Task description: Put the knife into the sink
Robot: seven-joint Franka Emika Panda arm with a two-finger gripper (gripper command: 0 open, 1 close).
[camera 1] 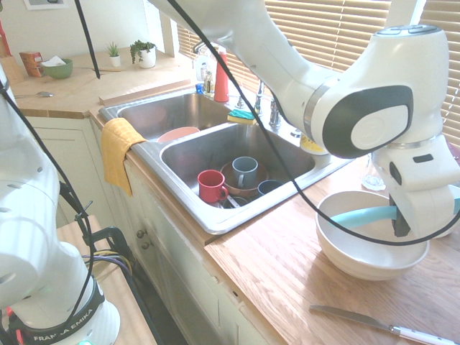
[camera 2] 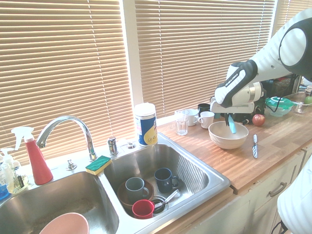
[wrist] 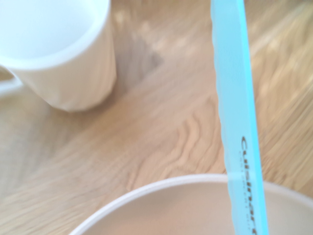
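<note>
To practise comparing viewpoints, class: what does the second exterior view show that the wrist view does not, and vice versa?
Only the second exterior view: the sink, the red mug, the sponge and the gripper.

Only the wrist view: readable dark lettering along the turquoise knife.

Both: that knife, the pale bowl beneath it and a white mug.

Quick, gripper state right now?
Gripper: jaws closed on the turquoise knife, held over the white bowl.
</note>
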